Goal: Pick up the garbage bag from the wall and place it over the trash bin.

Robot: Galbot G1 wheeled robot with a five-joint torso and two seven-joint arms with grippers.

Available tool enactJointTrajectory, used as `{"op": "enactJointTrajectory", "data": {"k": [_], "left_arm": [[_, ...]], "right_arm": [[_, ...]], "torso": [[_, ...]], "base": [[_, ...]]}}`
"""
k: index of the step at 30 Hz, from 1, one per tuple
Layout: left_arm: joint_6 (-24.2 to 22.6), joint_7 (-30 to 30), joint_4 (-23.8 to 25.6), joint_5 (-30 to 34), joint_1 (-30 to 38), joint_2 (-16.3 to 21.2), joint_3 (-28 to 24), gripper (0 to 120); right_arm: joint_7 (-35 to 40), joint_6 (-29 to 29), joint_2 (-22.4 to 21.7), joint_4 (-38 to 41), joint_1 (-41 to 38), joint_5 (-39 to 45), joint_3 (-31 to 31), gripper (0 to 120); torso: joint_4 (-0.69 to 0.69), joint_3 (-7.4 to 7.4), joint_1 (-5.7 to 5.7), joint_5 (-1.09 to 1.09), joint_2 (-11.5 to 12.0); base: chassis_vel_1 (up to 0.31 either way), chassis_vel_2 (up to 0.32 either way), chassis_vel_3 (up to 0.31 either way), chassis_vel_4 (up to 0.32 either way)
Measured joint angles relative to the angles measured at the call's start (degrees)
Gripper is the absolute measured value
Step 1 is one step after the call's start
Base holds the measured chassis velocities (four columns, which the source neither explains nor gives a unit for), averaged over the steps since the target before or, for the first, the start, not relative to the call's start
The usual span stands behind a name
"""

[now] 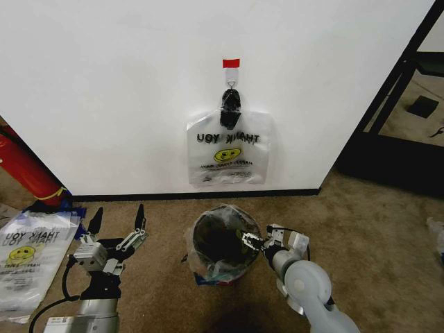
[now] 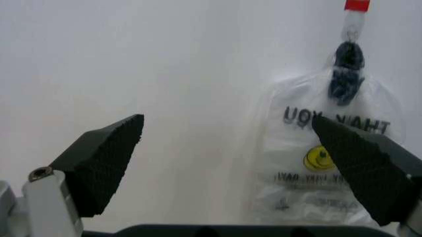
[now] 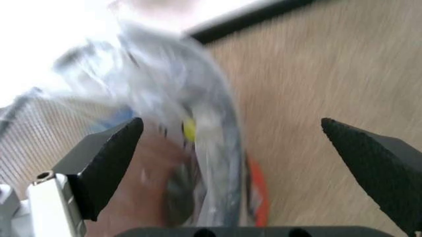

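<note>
The garbage bag (image 1: 227,149), whitish with black lettering and a yellow smiley, hangs flat from a black hook (image 1: 230,104) under a red tape strip (image 1: 231,63) on the white wall (image 1: 104,83). Below it on the carpet stands the black trash bin (image 1: 220,244), with translucent plastic around its rim. My left gripper (image 1: 119,211) is open, low and left of the bin, fingers pointing at the wall; its wrist view shows the garbage bag (image 2: 329,163) beyond the open left gripper (image 2: 226,123). My right gripper (image 1: 251,243) is open at the bin's right rim, where blurred plastic (image 3: 197,123) lies between the fingers of the right gripper (image 3: 231,123).
A second printed bag (image 1: 28,257) lies on the floor at the far left, beside a red cylinder (image 1: 28,170) leaning at the wall. A black baseboard (image 1: 194,196) runs along the wall's foot. A dark frame (image 1: 395,90) stands at the right. Bare carpet (image 1: 374,236) lies right of the bin.
</note>
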State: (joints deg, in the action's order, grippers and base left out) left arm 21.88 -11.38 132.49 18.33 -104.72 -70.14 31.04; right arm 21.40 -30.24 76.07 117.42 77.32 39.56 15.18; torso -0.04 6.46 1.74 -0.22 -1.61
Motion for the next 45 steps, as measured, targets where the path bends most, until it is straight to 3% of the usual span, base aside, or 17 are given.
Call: {"op": "enactJointTrajectory", "data": {"k": [2, 6, 8, 10, 14, 16, 19, 28, 45], "left_arm": [[-0.2, -0.1, -0.2, -0.3, 0.0, 0.0, -0.2, 100], [-0.4, -0.5, -1.1, -1.6, -0.2, -0.2, -1.8, 100], [-0.4, -0.6, -1.2, -1.8, -0.2, -0.3, -2.1, 100], [-0.4, -0.6, -1.3, -2.2, 0.0, -0.3, -2.8, 100], [-0.8, -0.8, -0.9, -2.4, -0.2, -0.2, -3.5, 100], [-1.0, -0.8, -0.6, -2.4, -0.4, -0.2, -3.6, 100], [-1.1, -0.9, 0.1, -4.1, -0.9, -0.4, -4.6, 100], [-1.3, -2.4, 0.7, -7.0, 0.4, -2.2, -6.6, 100], [0.4, -3.0, 1.3, -10.2, -0.7, -3.8, -6.7, 100]], "right_arm": [[-1.7, 2.4, -0.3, 0.8, 1.0, -2.7, 0.2, 100], [-8.9, 22.2, -1.3, 4.6, 6.5, -17.8, 2.5, 100], [-9.7, 25.5, -1.2, 5.1, 7.5, -19.9, 3.1, 100], [-11.9, 34.8, -0.2, 6.9, 10.9, -26.0, 5.0, 100], [-15.8, 47.5, 2.5, 8.1, 18.6, -37.8, 8.0, 100], [-16.2, 49.1, 2.8, 8.2, 19.8, -39.1, 8.3, 100], [-15.0, 56.6, 5.7, 9.8, 25.7, -44.5, 8.8, 100], [-11.3, 59.7, 8.8, 14.5, 32.3, -45.0, 10.2, 100], [-9.7, 57.6, 9.0, 16.2, 33.3, -44.3, 9.1, 100]], "torso": [[-0.01, 0.0, 0.0, -0.01, 0.0], [0.0, 0.0, 0.0, 0.0, 0.0], [-0.01, 0.0, 0.0, 0.0, 0.0], [0.0, 0.0, 0.0, 0.0, 0.0], [-0.01, 0.0, 0.0, 0.0, 0.0], [-0.01, 0.0, 0.0, 0.0, 0.0], [-0.01, 0.0, 0.0, 0.0, 0.0], [0.0, 0.0, 0.0, -0.01, 0.0], [0.0, 0.0, 0.0, 0.0, 0.0]], "base": [[0.0, 0.0, 0.0, 0.0], [0.0, 0.0, 0.0, 0.0], [0.0, 0.0, 0.0, 0.0], [0.0, 0.0, 0.0, 0.0], [0.0, 0.0, 0.0, 0.0], [0.0, 0.0, 0.0, 0.0], [0.0, 0.0, 0.0, 0.0], [0.0, 0.0, 0.0, 0.0], [0.0, 0.0, 0.0, 0.0]]}}
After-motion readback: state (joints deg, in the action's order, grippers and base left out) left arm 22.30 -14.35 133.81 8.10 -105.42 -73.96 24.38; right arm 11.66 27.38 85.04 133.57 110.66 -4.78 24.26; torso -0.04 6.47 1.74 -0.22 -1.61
